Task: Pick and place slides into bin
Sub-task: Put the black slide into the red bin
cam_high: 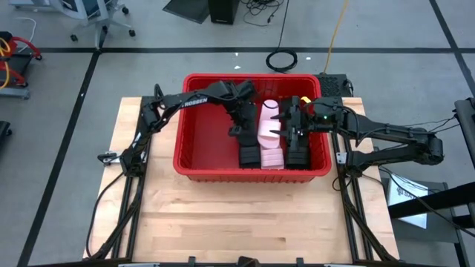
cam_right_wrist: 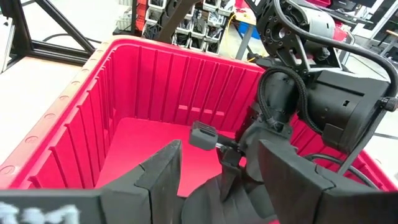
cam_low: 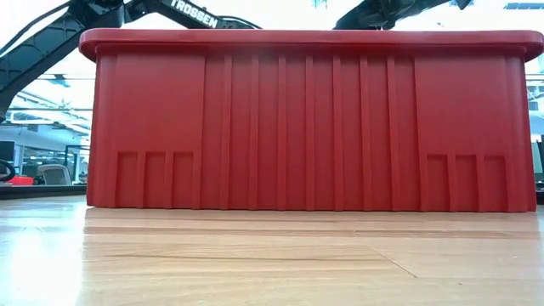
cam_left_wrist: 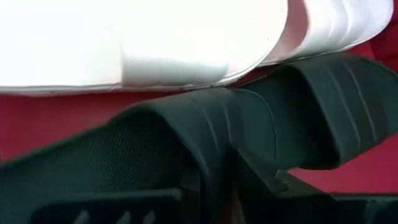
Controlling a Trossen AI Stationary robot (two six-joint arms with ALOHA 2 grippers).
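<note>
The red bin (cam_high: 200, 141) stands on the far half of the wooden table, and the left arm reaches into it, the right one over it. In it lie a pale slide (cam_high: 269, 137), a black slide (cam_high: 249, 154) to its left and another black slide (cam_high: 297, 152) to its right. My left gripper (cam_high: 239, 127) is shut on the left black slide (cam_left_wrist: 205, 130); two pale slides (cam_left_wrist: 155, 43) lie just past it. My right gripper (cam_high: 291, 126) is open, its fingertips over the pale slide. A black shape (cam_right_wrist: 217, 193) shows between its fingers; I cannot tell whether they touch it. My left gripper (cam_left_wrist: 217, 199) is shut on the black slide at its ribbed strap (cam_left_wrist: 214, 155), coming from above and pointing down into the bin. The fingers themselves hide the exact place of contact. Whether the slide is lifted off the bin floor does not show.
The bin's tall ribbed walls (cam_low: 306, 127) and thick rim (cam_high: 223, 77) enclose the left gripper; the right one is close to it, above the rim. The left half of the bin floor (cam_right_wrist: 143, 143) is bare. The left arm's wrist (cam_right_wrist: 329, 106) stands right in front of my right gripper. Bare table (cam_high: 237, 215) lies in front of the bin.
</note>
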